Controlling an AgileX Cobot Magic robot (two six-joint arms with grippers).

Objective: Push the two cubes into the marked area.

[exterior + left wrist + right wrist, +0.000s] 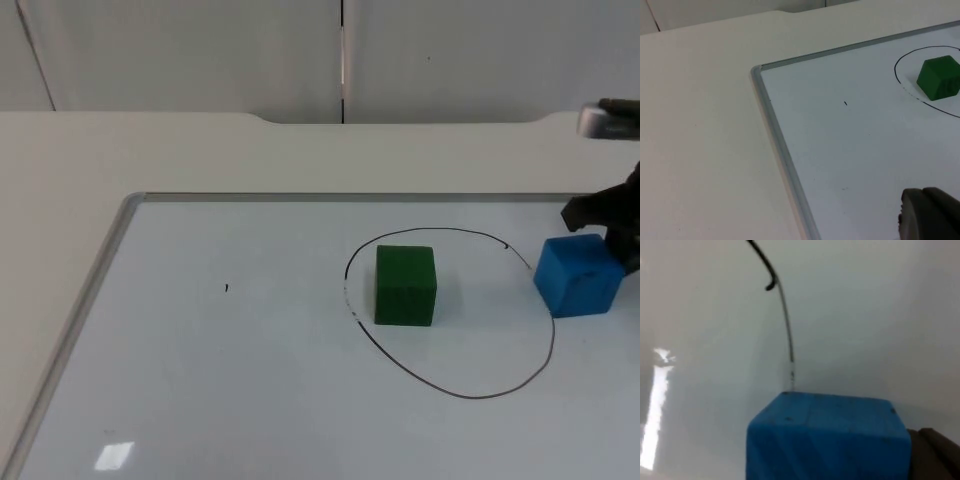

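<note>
We see a matte green cube [405, 286] inside the black marked area [470, 392], a blue cube [577, 275] on its rim; right gripper [605, 225] touching it, grip state unclear; left gripper [930, 215] waiting above the counter [200, 380], state unclear

Black right claw [610, 225], silver-grey wrist part, dark rounded fingertip

One cube [405, 286] inside the marked area [452, 380]; other cube [577, 277] on its right edge.
</note>
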